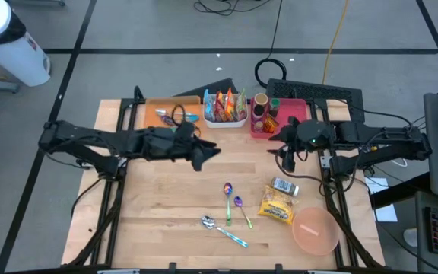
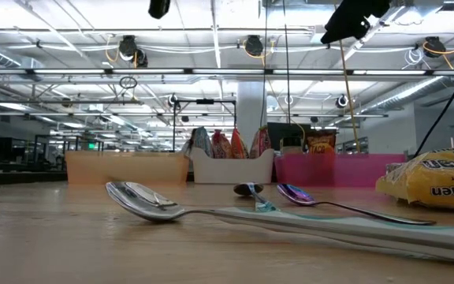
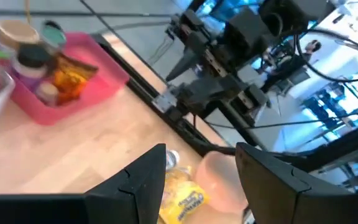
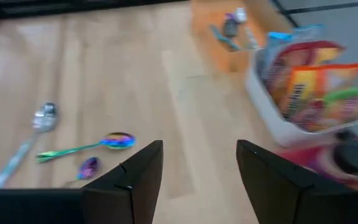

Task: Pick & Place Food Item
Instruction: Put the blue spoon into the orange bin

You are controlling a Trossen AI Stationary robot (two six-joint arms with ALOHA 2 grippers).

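Toward the desk's (image 1: 166, 198) front right, the noodle pack (image 1: 277, 205) is lying flat beside the bowl (image 1: 315, 230), long axis running diagonally. My right claw (image 1: 288, 157) is hovering spread and empty, nearer it than my left claw (image 1: 207, 156), also spread.

My left gripper (image 1: 206, 156) hangs above the table, fingers (image 3: 143, 180) parted with nothing between them. My right gripper (image 1: 287, 157) (facing it, well apart) hangs likewise, fingers (image 4: 135, 175) spread and empty.
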